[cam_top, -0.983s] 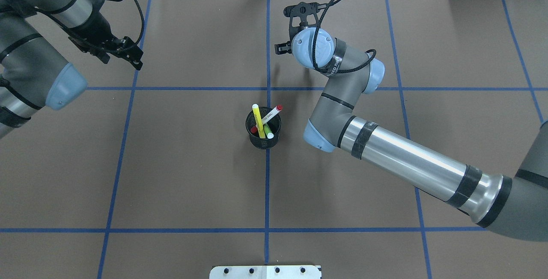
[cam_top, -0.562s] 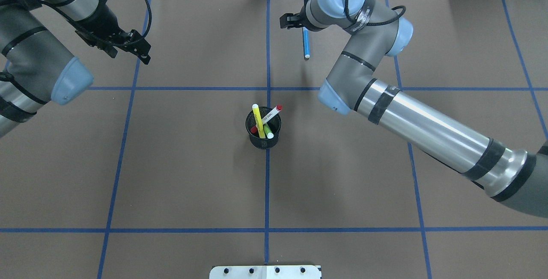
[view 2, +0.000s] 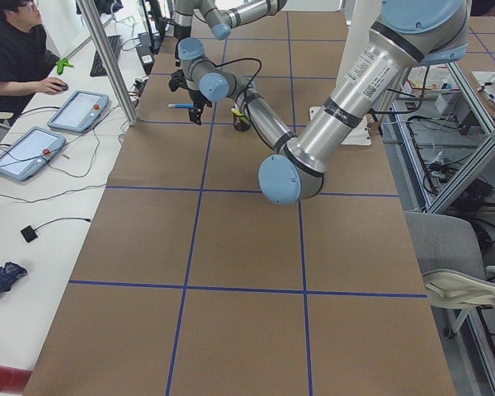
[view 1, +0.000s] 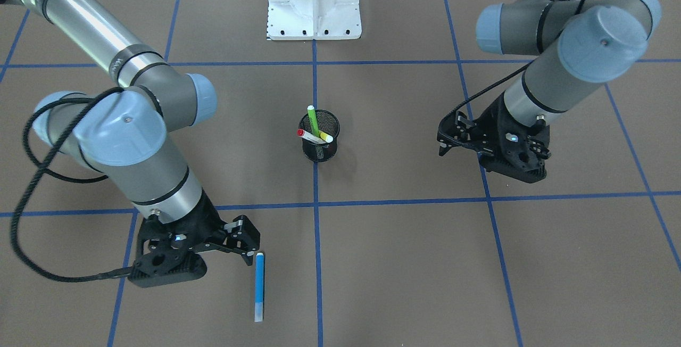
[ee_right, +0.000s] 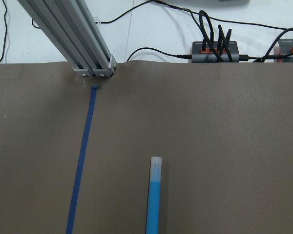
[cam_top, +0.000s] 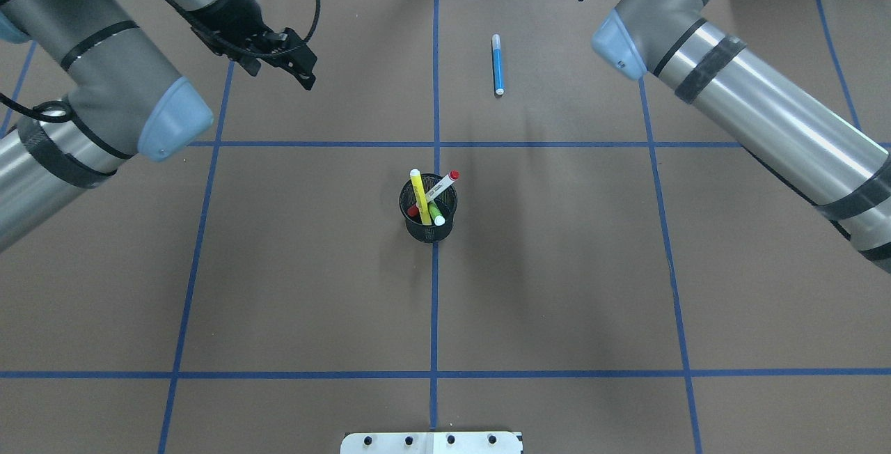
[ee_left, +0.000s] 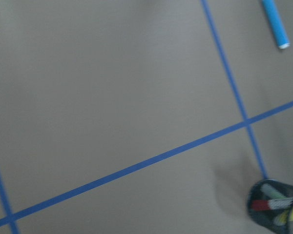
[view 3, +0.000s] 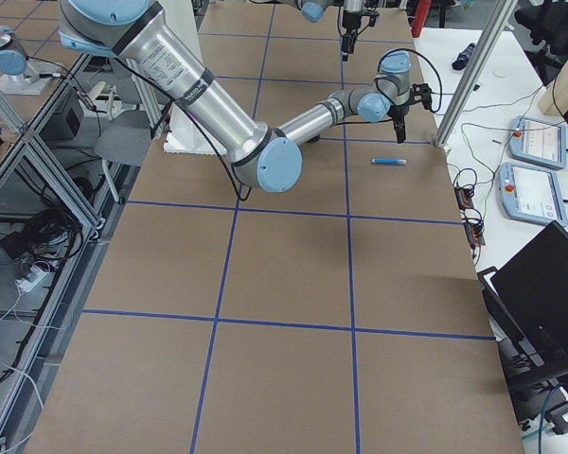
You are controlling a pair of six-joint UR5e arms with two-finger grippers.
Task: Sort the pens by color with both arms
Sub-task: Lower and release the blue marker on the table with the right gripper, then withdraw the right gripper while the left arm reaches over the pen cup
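right arm's jaws (view 1: 247,246) hang spread and empty above the far edge of the worktop (cam_top: 313,266), just beside the near end of the blue pen (view 1: 259,286), not gripping it. the pen lies flat and alone in the far square on the robot's right of the centre tape line, parallel to that line, well apart from the black mesh cup (view 1: 318,153). left arm's jaws (view 1: 442,137) are likewise parted, holding nothing, poised over the far square on the robot's left.

the cup stands upright on the centre line at mid-worktop with three pens leaning in it: the yellow pen (cam_top: 420,196), the green pen (view 1: 313,119) and the white-barrelled pen with red ends (cam_top: 442,188).

brown paper covers the worktop, ruled into large squares by blue tape. the white base pedestal (view 1: 314,6) sits at the robot's edge. an aluminium post (ee_right: 73,39) rises at the far edge, with black cables and a power strip (ee_right: 217,48) on a white bench behind it. a person (view 2: 12,58) sits at that bench beside two tablet-like consoles (view 2: 78,111).
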